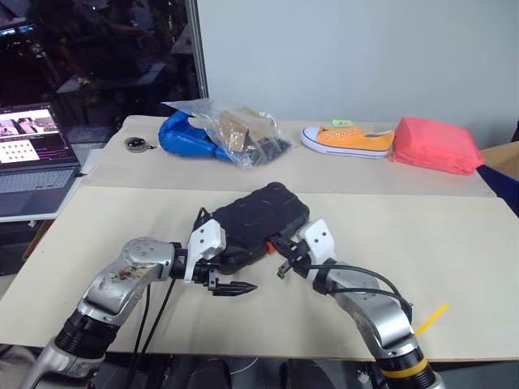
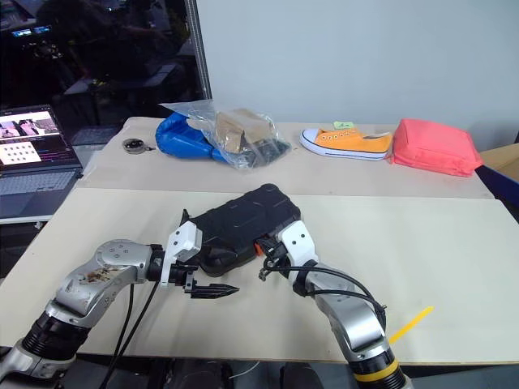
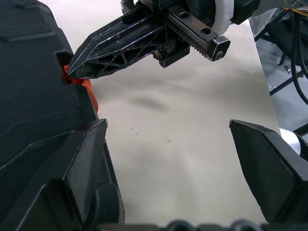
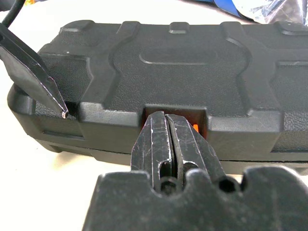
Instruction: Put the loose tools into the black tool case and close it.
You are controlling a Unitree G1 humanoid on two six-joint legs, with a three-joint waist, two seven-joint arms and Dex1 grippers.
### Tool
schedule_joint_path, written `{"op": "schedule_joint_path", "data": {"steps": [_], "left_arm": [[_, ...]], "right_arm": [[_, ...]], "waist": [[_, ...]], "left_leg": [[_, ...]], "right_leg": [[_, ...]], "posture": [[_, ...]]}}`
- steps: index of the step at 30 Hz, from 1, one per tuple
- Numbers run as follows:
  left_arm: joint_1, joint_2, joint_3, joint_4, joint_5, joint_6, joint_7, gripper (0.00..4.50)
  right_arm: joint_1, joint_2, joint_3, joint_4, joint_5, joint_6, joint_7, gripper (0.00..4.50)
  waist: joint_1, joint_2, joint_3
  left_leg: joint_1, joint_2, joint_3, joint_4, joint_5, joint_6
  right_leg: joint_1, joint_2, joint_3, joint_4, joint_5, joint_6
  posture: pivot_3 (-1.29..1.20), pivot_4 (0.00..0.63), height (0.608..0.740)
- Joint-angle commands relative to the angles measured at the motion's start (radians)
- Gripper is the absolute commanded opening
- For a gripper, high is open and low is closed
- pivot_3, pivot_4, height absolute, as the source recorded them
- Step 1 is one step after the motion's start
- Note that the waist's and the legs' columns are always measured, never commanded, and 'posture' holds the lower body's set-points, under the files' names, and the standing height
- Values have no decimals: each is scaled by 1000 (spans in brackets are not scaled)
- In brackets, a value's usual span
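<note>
Pushing the orange latch (image 4: 195,127) shut needed the right claw (image 4: 166,126), pressed together, to stay straight on it. The left claw (image 3: 168,144), spread wide, steadied the black case (image 1: 258,220).

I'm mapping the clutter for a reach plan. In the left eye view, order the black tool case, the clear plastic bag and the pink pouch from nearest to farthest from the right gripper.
1. Black tool case, at the right gripper.
2. Clear plastic bag, far table, left.
3. Pink pouch, far right.
</note>
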Motion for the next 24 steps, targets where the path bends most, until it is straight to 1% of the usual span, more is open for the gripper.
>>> {"op": "schedule_joint_path", "data": {"steps": [1, 9, 12, 15, 19, 21, 23, 24], "left_arm": [[20, -3, -24, 5, 15, 18, 7, 4357], [31, -4, -19, -16, 9, 30, 19, 4357], [35, -3, -19, -14, 10, 27, 19, 4357], [36, -2, -18, -11, 10, 25, 19, 4357], [37, -5, -17, -10, 9, 24, 20, 4357], [42, -10, -7, -14, 6, 4, 20, 4357], [59, -29, 34, -42, -21, -40, 27, 4357], [74, -50, 70, -71, -43, -58, 54, 4357]], "right_arm": [[28, -2, 41, 149, -5, 181, 2, 75], [-18, 29, 42, 202, -10, 141, 15, 75], [-19, 40, 49, 214, -25, 72, 23, 75], [-2, 72, -4, 174, 11, 45, 12, 75], [28, 34, -4, 163, -19, 45, 19, 75], [41, 27, -4, 138, -29, -50, 30, 75], [49, 37, -25, 73, -9, -166, 44, 75], [54, 56, -56, 41, 40, -248, 78, 75]], "waist": [[-1, 0, 0], [-17, -1, 0], [-22, -1, 0], [-23, -1, 1], [-22, -1, 2], [-20, -1, 2], [-17, -1, 5], [-16, 0, 7]], "left_leg": [[0, 0, 0, 0, 0, 0], [2, 1, -1, -2, -1, -1], [2, 1, -1, -3, -1, -1], [3, 1, -1, -5, -1, -1], [2, 1, -1, -6, -1, -2], [2, 1, -1, -6, -1, -2], [1, 1, -1, -7, -1, -2], [-1, 1, -1, -7, -1, -2]], "right_leg": [[0, 0, 0, 0, 0, 0], [0, -2, 0, 0, 1, -1], [-1, -2, 0, 0, 1, -2], [-2, -2, 0, -1, 1, -2], [-3, -3, 0, -2, 2, -3], [-3, -3, -1, -2, 2, -3], [-4, -4, -1, -3, 2, -3], [-4, -4, -1, -4, 2, -3]], "posture": [[0, 150, 740], [0, 150, 740], [0, 150, 740], [0, 150, 740], [0, 150, 740], [0, 150, 740], [0, 150, 740], [0, 150, 740]]}}
